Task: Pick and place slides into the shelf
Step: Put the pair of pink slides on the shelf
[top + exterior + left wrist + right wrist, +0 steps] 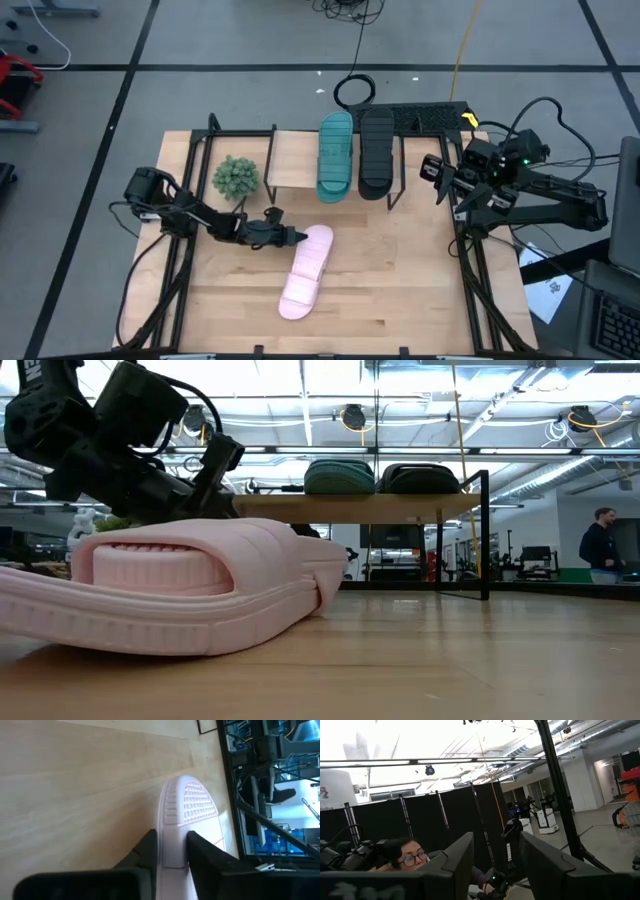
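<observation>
Two slides, teal [335, 156] and black [377, 152], sit on the shelf [290, 160]; my left gripper [297, 237] clamps the pink slide [306, 271], right gripper [432, 170] parked apart.

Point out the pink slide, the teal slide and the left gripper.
pink slide [305, 268]: high view, middle of its upper side.
teal slide [335, 155]: high view, middle of its ribbed sole, on the shelf.
left gripper [172, 851]: left wrist view, between its fingertips astride the pink slide.

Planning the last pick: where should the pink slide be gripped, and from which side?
Grip the pink slide at its long side wall near the shelf-facing end, coming low from its left, as the left gripper does now: fingers straddle that thin upright edge, while the sole lies flat on the table.
</observation>
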{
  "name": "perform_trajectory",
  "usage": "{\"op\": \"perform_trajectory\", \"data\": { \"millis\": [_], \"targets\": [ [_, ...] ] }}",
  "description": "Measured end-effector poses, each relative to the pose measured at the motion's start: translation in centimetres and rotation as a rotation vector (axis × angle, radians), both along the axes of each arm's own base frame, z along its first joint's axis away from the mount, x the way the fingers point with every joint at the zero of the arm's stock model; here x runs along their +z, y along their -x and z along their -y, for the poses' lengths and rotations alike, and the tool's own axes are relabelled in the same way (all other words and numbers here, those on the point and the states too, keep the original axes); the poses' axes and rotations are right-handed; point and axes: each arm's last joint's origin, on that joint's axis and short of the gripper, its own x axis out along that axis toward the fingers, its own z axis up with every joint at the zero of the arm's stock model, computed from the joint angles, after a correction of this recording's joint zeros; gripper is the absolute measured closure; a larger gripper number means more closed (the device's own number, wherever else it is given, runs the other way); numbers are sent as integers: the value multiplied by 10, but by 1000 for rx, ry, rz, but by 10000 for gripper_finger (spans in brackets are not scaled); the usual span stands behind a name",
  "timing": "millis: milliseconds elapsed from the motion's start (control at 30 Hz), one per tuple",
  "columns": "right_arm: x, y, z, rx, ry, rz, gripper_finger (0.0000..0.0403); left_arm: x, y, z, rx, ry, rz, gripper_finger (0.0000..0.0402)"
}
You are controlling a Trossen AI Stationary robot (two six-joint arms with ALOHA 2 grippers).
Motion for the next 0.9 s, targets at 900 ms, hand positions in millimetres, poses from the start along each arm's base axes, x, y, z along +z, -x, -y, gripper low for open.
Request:
{"op": "perform_trajectory", "data": {
  "millis": [900],
  "targets": [
    [0, 0, 0, 1, -2, -3, 250, -2, 19, 41, 230, 1, 44, 389]
  ]
}}
